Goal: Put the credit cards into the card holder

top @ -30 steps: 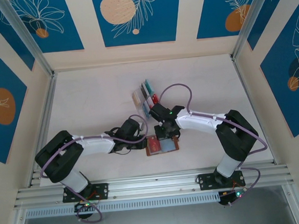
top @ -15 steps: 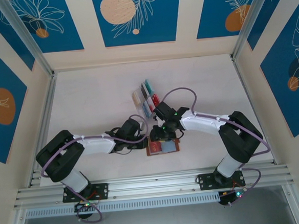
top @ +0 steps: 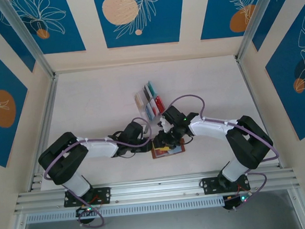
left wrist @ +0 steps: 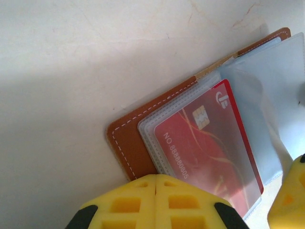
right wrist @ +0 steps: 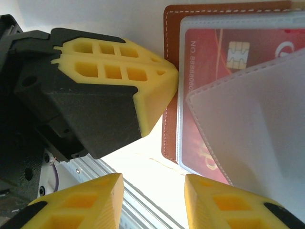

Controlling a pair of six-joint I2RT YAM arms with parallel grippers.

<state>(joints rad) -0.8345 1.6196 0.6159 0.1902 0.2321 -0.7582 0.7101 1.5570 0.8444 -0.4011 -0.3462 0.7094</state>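
On the desk (top: 99,107), near its front edge: the card holder (top: 168,149) lies open and flat, brown cover down, clear pockets facing up.
Red card (left wrist: 209,143): sits inside a clear pocket, chip and number showing through the plastic; one corner looks to stand a little proud of the pocket edge.
Other cards (top: 150,99): stand in a clear rack farther back on the desk, apart from the holder.
Left end effector (left wrist: 156,179): clenched, its two yellow fingers pressed together with nothing seen between them, the tip at the holder's left leather edge (right wrist: 169,71).
Why it is there: most likely to pin the cover so the holder neither slides nor folds shut while a card goes in.
Right end effector (right wrist: 153,179): released, fingers apart with bare desk between them, grasping nothing, poised just above the near edge of the holder.
Left arm pose: reaches low across from the left, wrist angled toward the holder.
Right arm pose: elbow out to the right, forearm bent inward, wrist tipped down over the holder.
Loose pocket flap (right wrist: 248,124): a frosted sleeve lies slanted across the red card, not flattened.
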